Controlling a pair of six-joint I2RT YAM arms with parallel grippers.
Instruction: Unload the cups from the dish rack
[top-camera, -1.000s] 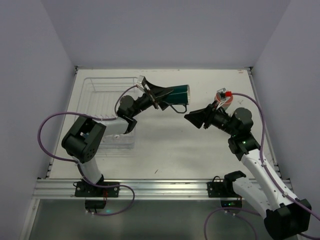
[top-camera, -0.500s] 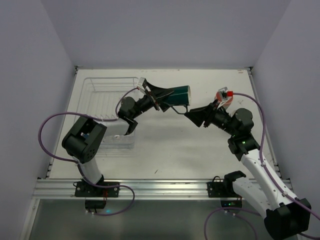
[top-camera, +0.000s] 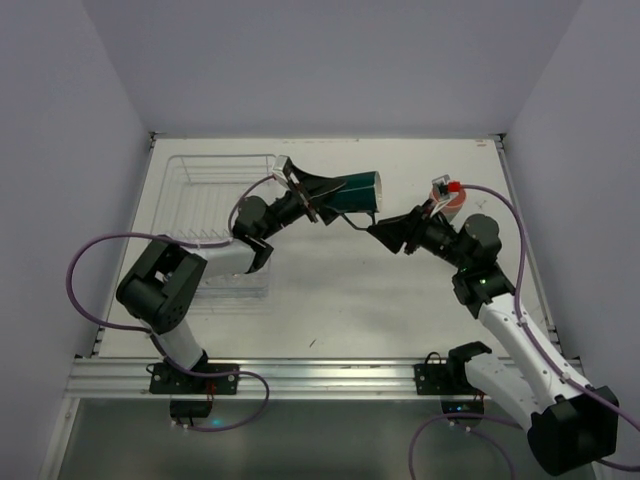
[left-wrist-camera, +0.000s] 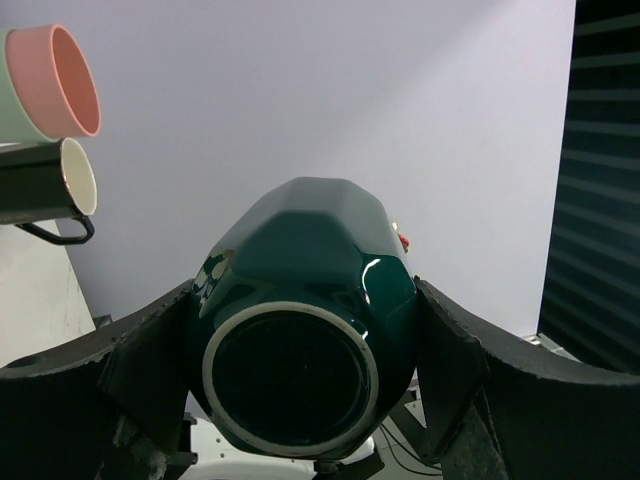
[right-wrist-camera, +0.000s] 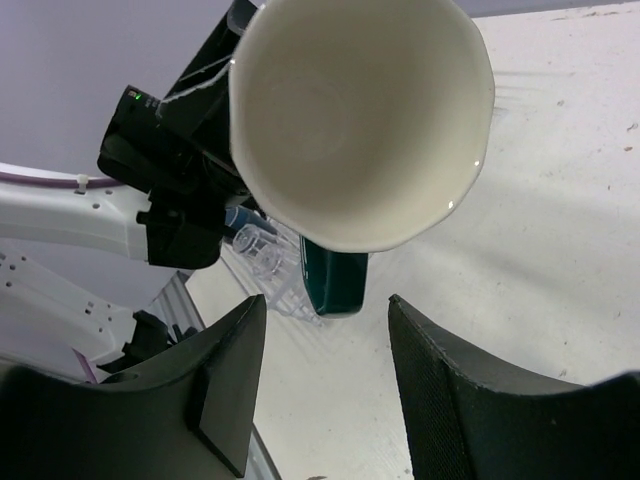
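My left gripper (top-camera: 325, 193) is shut on a dark teal cup (top-camera: 357, 190) and holds it on its side in the air, right of the wire dish rack (top-camera: 200, 165). The cup's mouth points right. In the left wrist view its base (left-wrist-camera: 290, 375) faces the camera between my fingers (left-wrist-camera: 150, 360). My right gripper (top-camera: 380, 231) is open and empty, just in front of and below the cup's mouth, apart from it. The right wrist view shows the cup's pale inside (right-wrist-camera: 355, 115) above my open right gripper (right-wrist-camera: 325, 390). A clear glass (right-wrist-camera: 255, 250) lies in the rack.
A group of cups (top-camera: 446, 196) stands at the back right beside the right arm. In the left wrist view these are a salmon-pink cup (left-wrist-camera: 70, 78), a mint-green cup (left-wrist-camera: 15, 95) and a black handled mug (left-wrist-camera: 40, 185). The left arm reaches across the rack's near right part.
My right gripper has barely moved, still close to the teal cup's mouth. The left gripper has held the cup almost still.
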